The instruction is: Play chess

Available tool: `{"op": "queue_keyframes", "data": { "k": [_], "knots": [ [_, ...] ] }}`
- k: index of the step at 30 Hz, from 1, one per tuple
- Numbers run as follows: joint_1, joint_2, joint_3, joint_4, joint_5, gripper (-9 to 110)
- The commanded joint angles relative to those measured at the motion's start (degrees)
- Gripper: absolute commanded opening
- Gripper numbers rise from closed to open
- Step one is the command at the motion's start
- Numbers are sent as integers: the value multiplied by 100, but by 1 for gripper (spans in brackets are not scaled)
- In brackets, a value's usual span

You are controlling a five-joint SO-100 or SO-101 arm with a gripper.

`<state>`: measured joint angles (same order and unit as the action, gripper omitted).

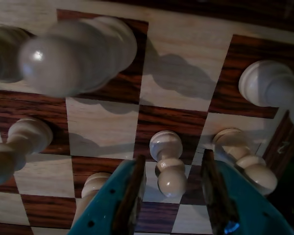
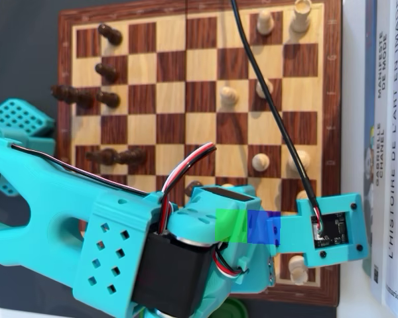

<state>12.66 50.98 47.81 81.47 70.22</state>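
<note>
In the wrist view my gripper (image 1: 171, 198) is open, its teal fingers (image 1: 122, 200) standing on either side of a white pawn (image 1: 167, 164). The pawn's round head sits between the jaws with a gap on both sides. It stands on the wooden chessboard (image 1: 103, 127). In the overhead view the teal arm (image 2: 119, 245) covers the board's (image 2: 199, 66) lower part, hiding the gripper and that pawn.
Other white pieces crowd the wrist view: a tall one (image 1: 78, 54) upper left, one (image 1: 245, 159) just right of the jaws, one (image 1: 19, 147) left. The overhead view shows dark pieces (image 2: 108, 99) on the left and white ones (image 2: 229, 96) on the right. Books (image 2: 385, 132) stand along the right edge.
</note>
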Motion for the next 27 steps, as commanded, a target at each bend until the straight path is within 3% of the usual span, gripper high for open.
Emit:
{"op": "queue_keyframes", "data": {
  "k": [1, 7, 13, 27],
  "knots": [
    [35, 70, -255, -62, 26, 17],
    [35, 70, -255, -53, -18, 16],
    [35, 70, -255, -53, -18, 9],
    [44, 70, -255, -53, -18, 8]
  ]
}}
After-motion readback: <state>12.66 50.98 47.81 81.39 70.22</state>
